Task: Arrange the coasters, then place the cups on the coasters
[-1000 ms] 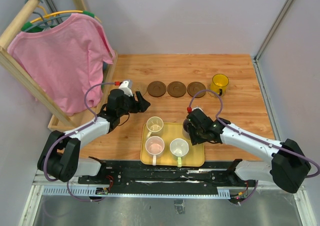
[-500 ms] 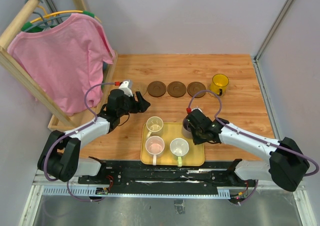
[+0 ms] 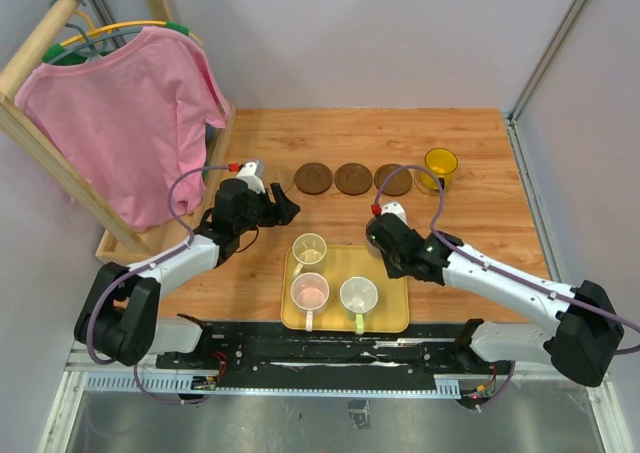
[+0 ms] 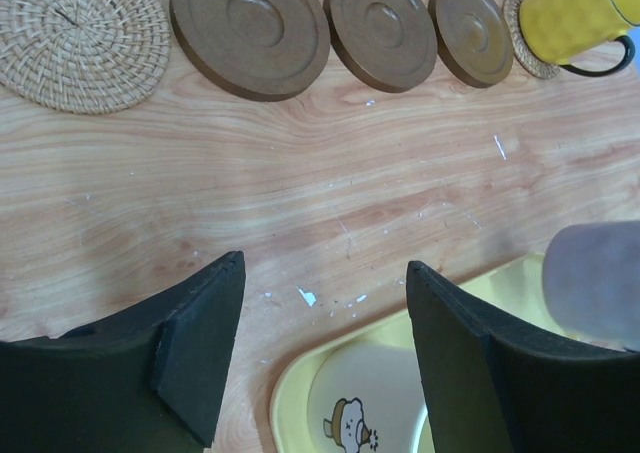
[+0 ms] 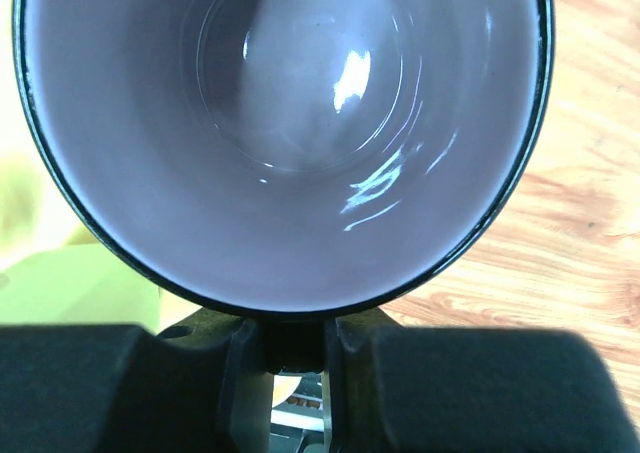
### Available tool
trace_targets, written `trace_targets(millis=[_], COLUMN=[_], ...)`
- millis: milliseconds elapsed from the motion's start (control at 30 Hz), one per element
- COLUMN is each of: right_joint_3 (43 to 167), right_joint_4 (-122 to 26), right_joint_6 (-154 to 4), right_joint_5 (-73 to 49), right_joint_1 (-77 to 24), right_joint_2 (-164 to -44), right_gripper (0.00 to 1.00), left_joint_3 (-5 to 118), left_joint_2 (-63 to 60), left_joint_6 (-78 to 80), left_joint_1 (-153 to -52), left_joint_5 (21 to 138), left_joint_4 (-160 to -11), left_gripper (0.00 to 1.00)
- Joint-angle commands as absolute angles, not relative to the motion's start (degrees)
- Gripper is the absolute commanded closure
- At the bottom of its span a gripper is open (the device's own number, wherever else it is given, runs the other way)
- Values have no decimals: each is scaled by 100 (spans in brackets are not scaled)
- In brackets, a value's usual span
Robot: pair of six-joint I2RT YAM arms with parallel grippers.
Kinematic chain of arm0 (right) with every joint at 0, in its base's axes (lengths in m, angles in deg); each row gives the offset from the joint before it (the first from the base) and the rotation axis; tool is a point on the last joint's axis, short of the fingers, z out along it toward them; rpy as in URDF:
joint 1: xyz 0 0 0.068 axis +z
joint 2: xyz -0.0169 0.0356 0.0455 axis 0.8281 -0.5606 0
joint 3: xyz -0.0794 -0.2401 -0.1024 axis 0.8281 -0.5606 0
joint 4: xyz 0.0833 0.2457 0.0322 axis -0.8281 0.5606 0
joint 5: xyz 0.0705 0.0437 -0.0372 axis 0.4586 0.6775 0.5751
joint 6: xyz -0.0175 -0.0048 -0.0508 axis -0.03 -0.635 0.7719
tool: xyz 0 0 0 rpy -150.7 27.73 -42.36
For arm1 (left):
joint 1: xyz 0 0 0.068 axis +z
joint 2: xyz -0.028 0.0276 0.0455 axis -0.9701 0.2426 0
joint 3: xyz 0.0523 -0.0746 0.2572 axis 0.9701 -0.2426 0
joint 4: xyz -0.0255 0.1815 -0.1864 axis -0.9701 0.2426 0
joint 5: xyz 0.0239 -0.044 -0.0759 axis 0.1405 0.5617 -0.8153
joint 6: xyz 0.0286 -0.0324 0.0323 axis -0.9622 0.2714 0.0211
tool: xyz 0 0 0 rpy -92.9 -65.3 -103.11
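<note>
Over at the far right corner of the yellow tray (image 3: 392, 315), the right gripper (image 5: 293, 351) is pinched narrow on the handle of the purple-grey cup (image 5: 290, 123). The left gripper (image 4: 325, 273) hangs wide apart, holding nothing, above bare wood just beside the tray. The pale yellow cup (image 3: 310, 250), pink cup (image 3: 309, 292) and whitish-green cup (image 3: 358, 296) sit in the tray. Further back, three dark brown coasters (image 4: 380, 30) line up between a woven tan coaster (image 4: 82, 38) and the amber cup (image 4: 580, 18), which sits on the other tan coaster (image 4: 524, 51)

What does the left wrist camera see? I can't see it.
The open, empty left gripper hovers over a wooden table. Ahead lie a woven coaster, three dark brown coasters and an amber yellow cup on a second woven coaster; a yellow tray and purple-grey cup show nearer.
</note>
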State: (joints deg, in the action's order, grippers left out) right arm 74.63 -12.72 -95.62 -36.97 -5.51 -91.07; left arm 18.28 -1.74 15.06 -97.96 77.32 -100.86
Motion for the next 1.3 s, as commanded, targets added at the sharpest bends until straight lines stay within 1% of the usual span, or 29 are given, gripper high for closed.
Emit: trace_targets(millis=[0,133,333,567,700,833,1033,1267], right_joint_3=[8002,8581,9601,10034,10249,10634,11265,11619], right_joint_4=[-1264,-1298,-1409,-2005,-2376,-2483,-2457,-2446], right_joint_6=[-9611,-9584,-9510,-9262,-9072,-8953,-8961,-9028], right_joint_5=[-4702,-5350,-5559,-4835,-4549,-4179,-3965,-3844], right_joint_1=[-458,-522,-1019,-2139,-2605,-2917,-3223,-3396], right_joint_2=[-8912,-9213,-9959,-10718,-11169,-11710,-12537,-13019], right_gripper=[99,99,99,99,99,99,99,99], left_joint_3=[1781,1779,1854,2064,2164,2213,2258,2242], left_joint_2=[-394,-433,-460,-407,-278,-194,-136,-84], left_joint_6=[1406,1393,1401,1306,1308,1277,1212,1209], left_joint_1=[-9837,-9842,-9839,-9841,-9837,-9842,-9838,-9840], left_joint_5=[7831,7879,7926,8090,8108,8158,8247,8264], left_joint_4=[-10130,-10106,-10096,-9994,-10020,-10024,-9928,-9934], left_gripper=[30,30,30,32,33,33,33,33])
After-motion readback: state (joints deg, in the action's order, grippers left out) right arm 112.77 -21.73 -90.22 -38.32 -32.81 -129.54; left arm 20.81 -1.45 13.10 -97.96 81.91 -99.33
